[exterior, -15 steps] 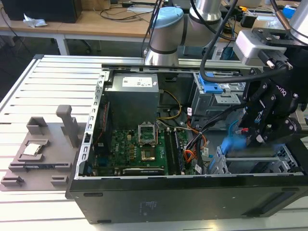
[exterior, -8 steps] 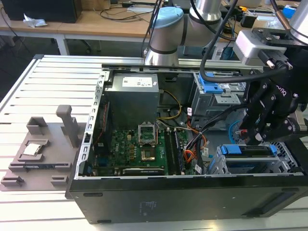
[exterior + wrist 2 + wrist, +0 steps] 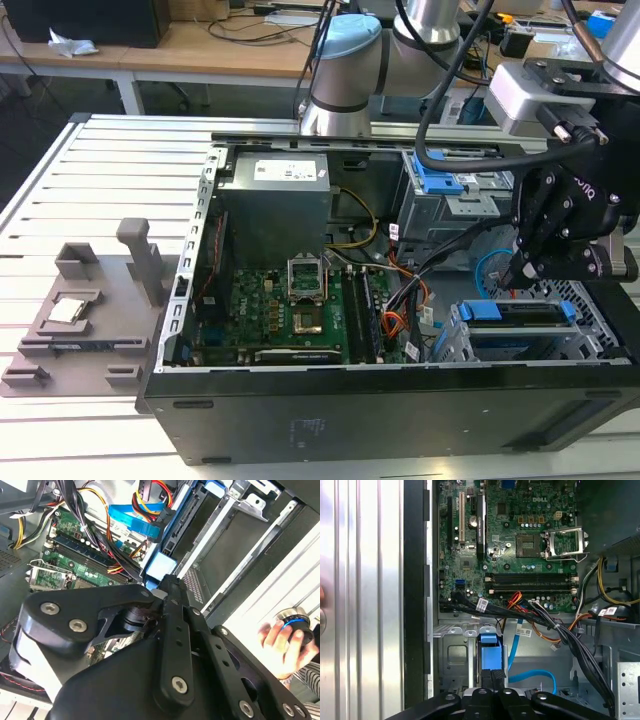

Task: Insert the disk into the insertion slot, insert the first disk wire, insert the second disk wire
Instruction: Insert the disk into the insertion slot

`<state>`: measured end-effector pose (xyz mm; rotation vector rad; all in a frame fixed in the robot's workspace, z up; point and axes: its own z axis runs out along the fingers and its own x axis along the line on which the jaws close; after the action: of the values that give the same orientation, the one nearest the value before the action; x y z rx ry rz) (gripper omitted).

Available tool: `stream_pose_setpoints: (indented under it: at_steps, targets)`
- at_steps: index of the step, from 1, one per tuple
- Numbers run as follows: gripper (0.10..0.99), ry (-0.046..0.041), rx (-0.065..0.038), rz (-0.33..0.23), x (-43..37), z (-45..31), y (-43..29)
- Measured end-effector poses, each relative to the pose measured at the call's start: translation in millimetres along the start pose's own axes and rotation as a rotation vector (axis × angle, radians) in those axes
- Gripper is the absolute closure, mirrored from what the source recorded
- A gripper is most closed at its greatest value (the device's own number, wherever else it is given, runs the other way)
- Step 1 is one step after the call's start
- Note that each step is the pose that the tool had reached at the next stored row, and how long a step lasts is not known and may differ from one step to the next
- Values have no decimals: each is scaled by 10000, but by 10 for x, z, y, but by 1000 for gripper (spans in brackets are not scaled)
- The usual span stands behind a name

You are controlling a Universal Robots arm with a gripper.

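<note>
Slatted aluminium worktop [image 3: 110, 170] carries an open black PC case [image 3: 350, 410], lying on its side. Desks with cables run behind it. 1 grey fixture [image 3: 80, 320] sits on the worktop at the exterior view's left, right beside the case.

Inside the case: green board [image 3: 290, 310] in the middle, grey power supply box [image 3: 275, 210] behind it, grey bay with blue latch [image 3: 435, 180] at the back towards the exterior view's right.

Gripper [image 3: 517, 275] hangs over the case's front corner at the exterior view's right, pointing down, just above the slot [image 3: 455, 340]. Disk [image 3: 520, 312] sits in the slot, standing on its edge, its blue carrier ends showing at both sides and silver cage metal around it.

In the first wrist view the fingers [image 3: 486, 677] are narrow, the 2 tips nearly together, right at the end of the blue carrier. Touching it or just above it: cannot tell. Nothing is visibly pinched between them. In the second wrist view the gripper [image 3: 170, 582] tip ends just beside the carrier's pale blue end.

Red wire [image 3: 424, 292] loops with orange ones among a black bundle between board and slot, near the gripper but apart from it. Where its plug sits: cannot tell. Light blue cable [image 3: 535, 675] curls on the case floor beside the slot.

In the second wrist view a hand [image 3: 277, 642] outside the case grips a blue-ringed knob [image 3: 295, 622].
</note>
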<state>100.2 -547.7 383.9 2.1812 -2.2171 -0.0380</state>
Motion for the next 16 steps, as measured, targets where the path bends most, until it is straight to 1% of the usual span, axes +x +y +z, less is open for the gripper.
stream_pose_setpoints:
  at_steps: [3, 5, 6, 8, 9, 10, 14, 16]
  targets:
    - [980, 0, 0, 1, 0, 0, -1]
    - [980, -3, 1, 1, -2, 1, -15]
    - [980, -1, -3, 0, -10, -1, -56]
    - [980, 0, -9, -1, -21, -4, -102]
    - [980, 1, -13, -1, -29, -5, -136]
    - [980, 0, -16, -2, -31, -5, -147]
    - [980, 0, -26, -1, -31, 20, -154]
    - [980, -1, -32, -1, -31, 55, -156]
